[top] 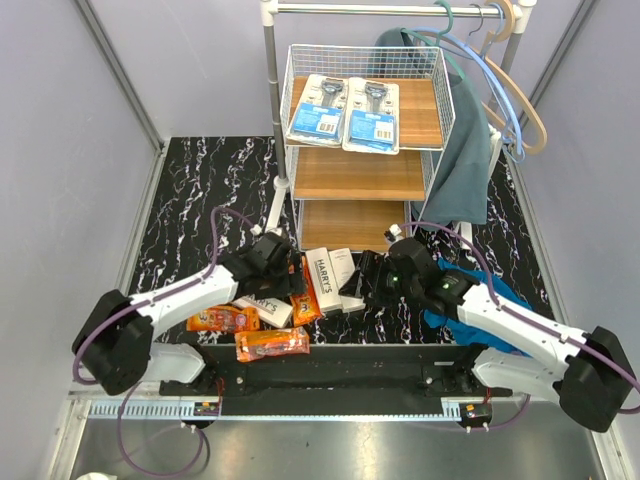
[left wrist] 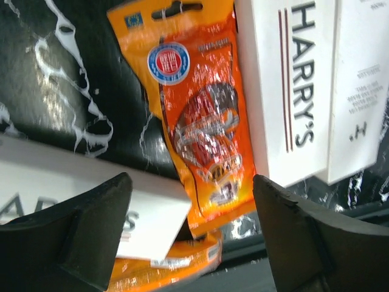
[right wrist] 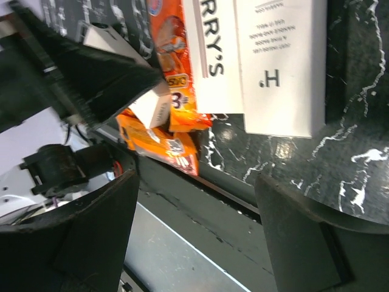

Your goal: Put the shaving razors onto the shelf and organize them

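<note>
The shelf [top: 432, 95] stands at the back centre, with two blue-and-white razor cards [top: 317, 108] [top: 371, 115] on its top board. On the marble table lie white HARRY'S boxes [top: 322, 280] and orange razor bags [top: 272, 343]. My left gripper [top: 295, 287] is open and empty just above an orange bag [left wrist: 203, 121], between a HARRY'S box [left wrist: 285, 85] and another white box [left wrist: 73, 194]. My right gripper [top: 366, 285] is open and empty near the table's front edge, beside two boxes [right wrist: 279, 67]. The right wrist view also shows an orange bag [right wrist: 164, 143].
A white clothes rail [top: 270, 110] with hangers [top: 510, 90] and a hanging teal garment [top: 465, 160] stands behind and right of the shelf. A blue cloth [top: 447, 308] lies under my right arm. The lower shelf boards [top: 358, 172] are bare.
</note>
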Action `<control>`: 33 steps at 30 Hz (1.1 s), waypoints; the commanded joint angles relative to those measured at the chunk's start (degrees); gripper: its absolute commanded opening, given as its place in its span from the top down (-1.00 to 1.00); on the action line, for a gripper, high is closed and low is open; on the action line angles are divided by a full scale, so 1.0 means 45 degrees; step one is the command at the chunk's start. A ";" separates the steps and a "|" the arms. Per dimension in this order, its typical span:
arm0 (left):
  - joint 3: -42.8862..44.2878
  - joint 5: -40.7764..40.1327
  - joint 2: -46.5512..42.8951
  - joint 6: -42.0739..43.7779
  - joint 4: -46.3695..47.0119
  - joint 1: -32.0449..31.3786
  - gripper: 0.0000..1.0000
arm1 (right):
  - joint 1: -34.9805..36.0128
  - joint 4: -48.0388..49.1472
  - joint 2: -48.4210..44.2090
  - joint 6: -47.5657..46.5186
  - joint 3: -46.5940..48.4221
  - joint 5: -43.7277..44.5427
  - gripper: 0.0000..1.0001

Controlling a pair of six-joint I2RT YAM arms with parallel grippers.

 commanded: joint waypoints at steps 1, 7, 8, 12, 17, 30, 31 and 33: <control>0.0387 0.0580 0.1172 0.0550 0.1506 0.0500 -0.59 | 0.0123 0.1303 -0.0774 0.0493 -0.0294 0.0147 -0.72; -0.0001 0.1107 0.2406 0.0764 0.2578 0.0599 0.13 | 0.0123 0.1557 -0.1516 0.0670 -0.0841 -0.0126 -0.72; -0.0099 0.1088 0.2446 0.0765 0.2736 0.0579 0.47 | 0.0123 0.1771 -0.1556 0.0651 -0.0958 -0.0224 -0.72; -0.0490 0.1029 0.2329 0.0882 0.3264 0.0599 1.00 | 0.0221 0.1870 -0.1284 0.0475 -0.0881 -0.0557 -0.70; -0.0667 0.1244 0.0829 0.0668 0.3305 0.0599 1.00 | 0.1155 0.2669 -0.0308 0.0572 -0.0453 -0.0187 -0.69; 0.0056 0.1868 -0.4114 -0.0348 0.0961 0.0560 1.00 | 0.3501 0.8042 0.3169 0.1979 0.0114 0.1355 -0.59; 0.0075 0.1927 -0.4271 -0.0465 0.0961 0.0560 1.00 | 0.3599 0.8004 0.3286 0.1979 0.0231 0.1453 -0.56; 0.0095 0.2123 -0.4602 -0.0544 0.0922 0.0560 1.00 | 0.3639 0.8178 0.3424 0.2017 0.0311 0.1609 -0.51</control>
